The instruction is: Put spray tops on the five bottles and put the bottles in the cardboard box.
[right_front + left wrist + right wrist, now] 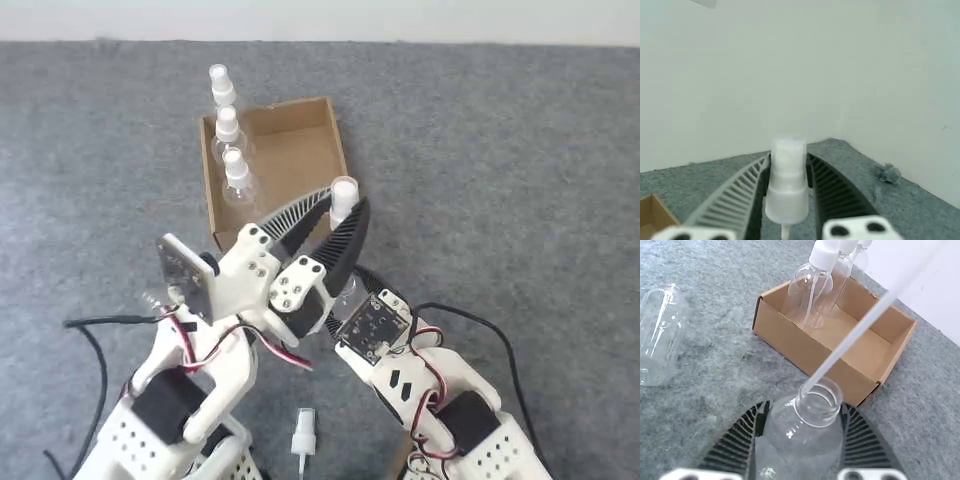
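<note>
Left pincer is pinching a white spray top between its two fingers and holds it up in the air, in the middle of the scene. A thin tube hangs from the spray top and goes down into the open neck of a clear bottle. Right pincer is under it and a little to the right, and it is pinching that bottle around its body, one finger on each side. Over on the left, one more clear bottle lies on its side on the grey table, with no top on it. Next comes the cardboard box, on the far side of the pincers. Three bottles stand in a row along the left side of the box, and each one has its spray top on: the far one, the middle one and the near one. The right part of the box is bare. One spare spray top lies on the table at the near edge, between the two arms.
</note>
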`<action>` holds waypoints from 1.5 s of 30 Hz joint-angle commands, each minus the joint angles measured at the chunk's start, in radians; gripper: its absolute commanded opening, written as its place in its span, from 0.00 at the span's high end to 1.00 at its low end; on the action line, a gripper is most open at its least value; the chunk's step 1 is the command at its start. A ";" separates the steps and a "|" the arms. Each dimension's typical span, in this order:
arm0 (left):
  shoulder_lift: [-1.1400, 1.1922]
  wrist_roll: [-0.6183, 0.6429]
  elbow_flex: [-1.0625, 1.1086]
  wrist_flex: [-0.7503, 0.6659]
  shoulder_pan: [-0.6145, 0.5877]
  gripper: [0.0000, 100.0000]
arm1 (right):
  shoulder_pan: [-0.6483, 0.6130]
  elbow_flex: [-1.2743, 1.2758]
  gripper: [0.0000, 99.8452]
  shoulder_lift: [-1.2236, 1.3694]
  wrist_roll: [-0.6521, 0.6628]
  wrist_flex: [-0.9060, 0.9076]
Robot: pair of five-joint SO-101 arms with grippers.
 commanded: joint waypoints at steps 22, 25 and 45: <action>0.017 -0.011 0.041 -0.089 0.009 0.99 | -0.004 -0.011 0.93 -0.021 0.012 -0.025; 0.017 -0.011 0.051 -0.084 0.008 0.99 | -0.004 -0.011 0.93 -0.021 0.012 -0.025; 0.015 -0.011 0.125 -0.083 -0.020 0.99 | 0.056 -0.020 0.96 -0.021 0.012 -0.031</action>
